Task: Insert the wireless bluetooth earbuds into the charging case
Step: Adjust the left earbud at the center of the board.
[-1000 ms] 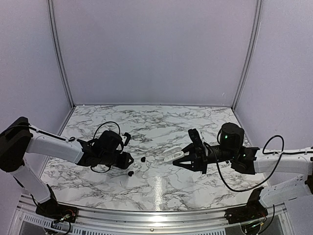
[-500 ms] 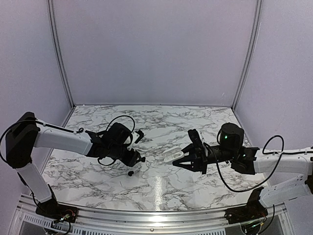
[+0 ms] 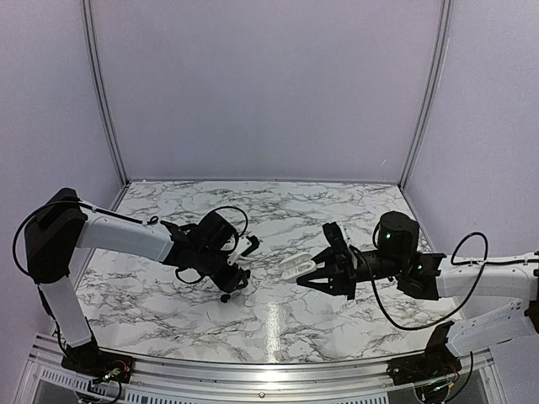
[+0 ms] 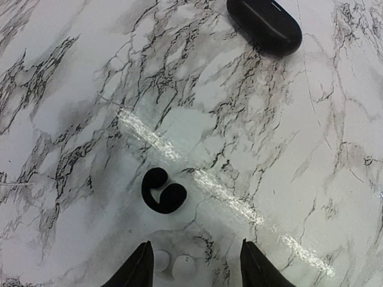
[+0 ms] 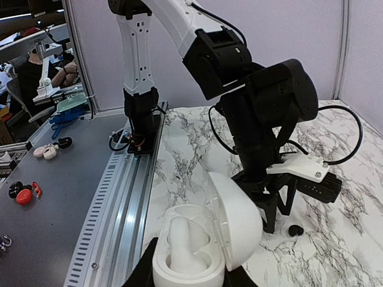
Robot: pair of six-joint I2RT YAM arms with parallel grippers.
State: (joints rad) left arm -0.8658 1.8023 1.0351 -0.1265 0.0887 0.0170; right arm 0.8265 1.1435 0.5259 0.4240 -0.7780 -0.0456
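Note:
My right gripper (image 5: 190, 278) is shut on the base of the charging case (image 5: 206, 239), a white clamshell with its lid up and a white form standing in its well; the top view shows the case (image 3: 292, 268) held above the table's centre. My left gripper (image 4: 196, 251) is open and points down at the marble. A small white earbud (image 4: 173, 264) lies on the table just inside its left finger (image 4: 139, 266). A black C-shaped earbud (image 4: 163, 191) lies a little beyond the fingertips. In the top view the left gripper (image 3: 240, 278) is left of the case.
A glossy black oval case (image 4: 263, 24) lies farther out on the marble. A small black piece (image 3: 225, 296) sits near the left gripper. The metal rail (image 5: 114, 197) runs along the table's near edge. A side bench (image 5: 36, 179) holds other earbuds.
My left arm has reached right toward the table's centre and its jaws have opened wider. The right arm and the white case have stayed put.

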